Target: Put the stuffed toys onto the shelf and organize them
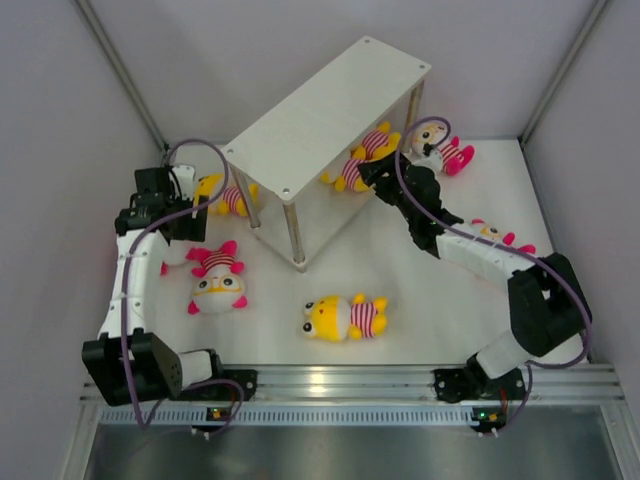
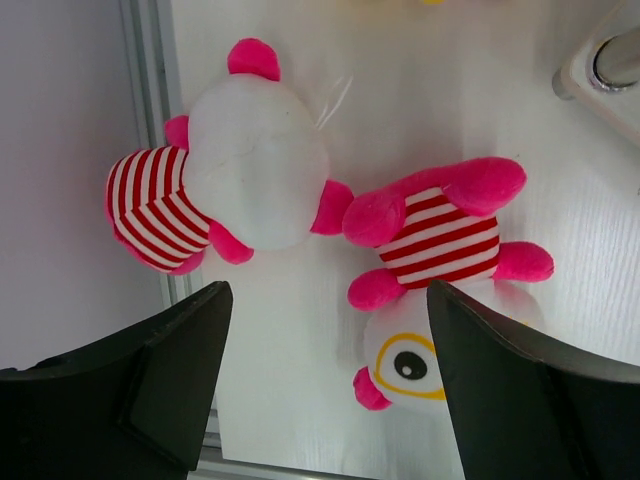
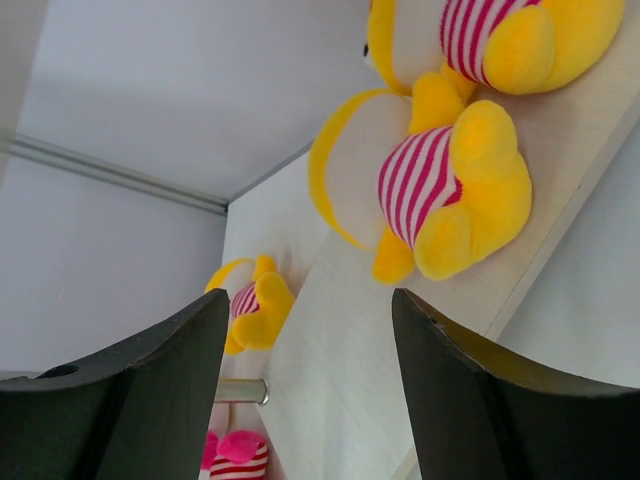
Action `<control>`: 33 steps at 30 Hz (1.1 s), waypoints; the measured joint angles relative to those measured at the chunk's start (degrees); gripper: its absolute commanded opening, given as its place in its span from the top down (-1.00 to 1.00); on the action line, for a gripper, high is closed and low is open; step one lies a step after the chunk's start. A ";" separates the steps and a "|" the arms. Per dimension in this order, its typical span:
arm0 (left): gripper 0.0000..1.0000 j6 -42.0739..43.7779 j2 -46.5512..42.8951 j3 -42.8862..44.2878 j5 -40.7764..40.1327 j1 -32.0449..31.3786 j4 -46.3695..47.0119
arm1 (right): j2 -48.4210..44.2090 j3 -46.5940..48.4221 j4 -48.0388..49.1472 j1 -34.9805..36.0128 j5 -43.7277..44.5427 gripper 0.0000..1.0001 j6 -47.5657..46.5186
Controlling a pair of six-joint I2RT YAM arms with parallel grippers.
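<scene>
The shelf (image 1: pixel 330 100) stands at the back middle. Two yellow toys (image 1: pixel 350 170) (image 1: pixel 378 140) lie on its lower board, also in the right wrist view (image 3: pixel 450 180) (image 3: pixel 500 30). My right gripper (image 1: pixel 370 173) (image 3: pixel 308 300) is open and empty, just in front of them at the board's edge. My left gripper (image 1: pixel 185 222) (image 2: pixel 325 300) is open and empty above the table, between two white-headed pink toys: one face down (image 2: pixel 230 170), one face up (image 2: pixel 440 250) (image 1: pixel 218 280). More toys lie on the table: yellow ones (image 1: pixel 345 317) (image 1: pixel 225 193), white-and-pink ones (image 1: pixel 440 152) (image 1: pixel 490 235).
The shelf's front metal post (image 1: pixel 297 235) stands near the left toys, and its foot shows in the left wrist view (image 2: pixel 610 65). Grey walls (image 1: pixel 60 120) close in the table on three sides. An aluminium rail (image 1: pixel 340 380) runs along the near edge.
</scene>
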 measured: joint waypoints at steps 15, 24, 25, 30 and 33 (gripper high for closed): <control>-0.89 -3.87 25.03 13.38 3.43 -0.07 12.31 | -13.20 -2.62 -0.96 0.00 -1.70 -0.36 -11.87; -0.91 -9.46 39.41 26.53 2.80 -0.24 16.37 | -15.45 -3.28 -3.26 0.00 -1.42 -0.38 -16.96; -0.89 -10.29 39.60 27.19 2.51 -0.31 16.55 | -15.78 -3.39 -3.56 0.00 -1.33 -0.38 -17.31; -0.87 -12.52 39.63 27.89 1.16 -0.55 18.25 | -16.85 -3.45 -3.61 0.00 -1.18 -0.39 -18.75; -0.85 -11.21 39.56 27.19 -2.34 -1.51 20.24 | -16.96 -3.45 -3.65 0.00 -1.03 -0.39 -19.69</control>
